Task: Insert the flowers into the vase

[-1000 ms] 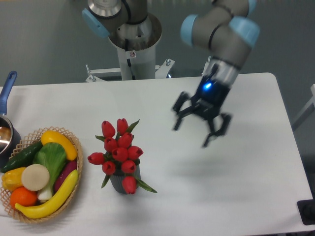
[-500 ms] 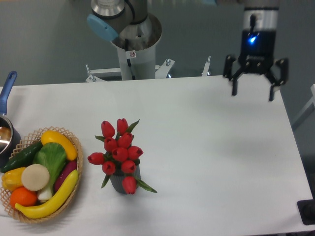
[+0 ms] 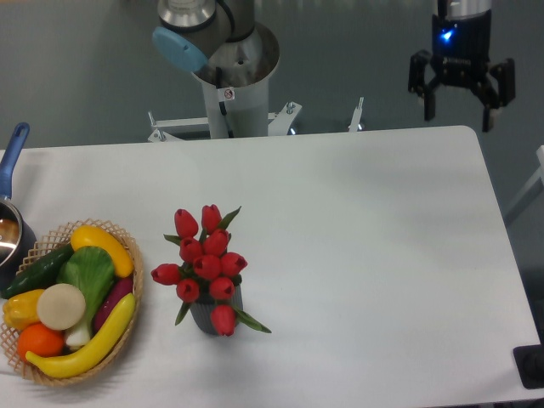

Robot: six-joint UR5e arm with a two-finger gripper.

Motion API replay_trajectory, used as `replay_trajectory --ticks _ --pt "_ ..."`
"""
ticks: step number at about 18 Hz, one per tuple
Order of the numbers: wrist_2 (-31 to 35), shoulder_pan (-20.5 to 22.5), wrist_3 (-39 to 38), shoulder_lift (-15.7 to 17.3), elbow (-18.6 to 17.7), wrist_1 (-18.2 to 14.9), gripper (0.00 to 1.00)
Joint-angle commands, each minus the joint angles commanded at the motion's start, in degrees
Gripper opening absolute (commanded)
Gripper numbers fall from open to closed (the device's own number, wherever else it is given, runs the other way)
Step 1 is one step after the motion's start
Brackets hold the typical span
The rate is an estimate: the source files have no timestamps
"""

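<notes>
Red flowers [image 3: 204, 265] stand in the dark vase [image 3: 209, 314] near the table's [image 3: 365, 255] front-left, stems seated, task apparently complete; the gripper [image 3: 461, 95] hangs released and empty, well apart beyond the far-right corner.

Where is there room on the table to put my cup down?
The big bare patch lies right of the flowers in their vase, out to the table edge. The left is crowded by the basket and pot.
</notes>
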Motion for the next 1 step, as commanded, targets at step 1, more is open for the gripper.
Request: replay_trajectory --ticks 1 --pt "0.3 -0.1 0.0 0.1 -0.4 0.1 1.0"
